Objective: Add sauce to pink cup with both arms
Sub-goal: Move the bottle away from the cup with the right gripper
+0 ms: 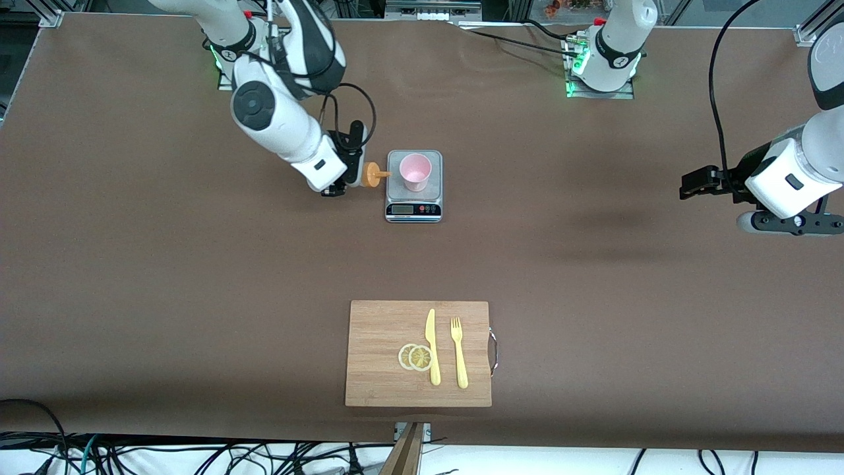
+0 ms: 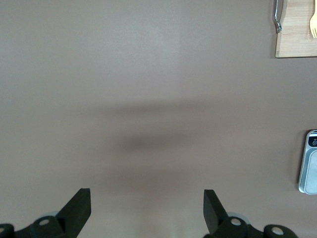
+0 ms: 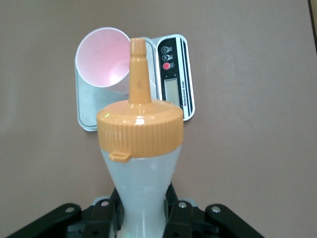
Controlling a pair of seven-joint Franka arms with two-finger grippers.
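My right gripper (image 1: 348,173) is shut on the sauce bottle (image 1: 370,175), a whitish squeeze bottle with an orange nozzle cap. The bottle is tipped on its side, just beside the scale, with its nozzle pointing at the pink cup (image 1: 415,171). In the right wrist view the gripper (image 3: 142,214) clamps the bottle's body (image 3: 141,186), and the nozzle tip overlaps the cup's (image 3: 101,57) rim. The cup stands upright on a small grey kitchen scale (image 1: 395,192). My left gripper (image 1: 687,187) is open and empty, held above bare table at the left arm's end; it also shows in the left wrist view (image 2: 146,199).
A wooden cutting board (image 1: 372,330) lies nearer the front camera, with a yellow knife (image 1: 432,346), a yellow fork (image 1: 459,353) and two lemon slices (image 1: 415,357) on it. The left wrist view shows the board's corner (image 2: 297,34) and the scale's edge (image 2: 309,171).
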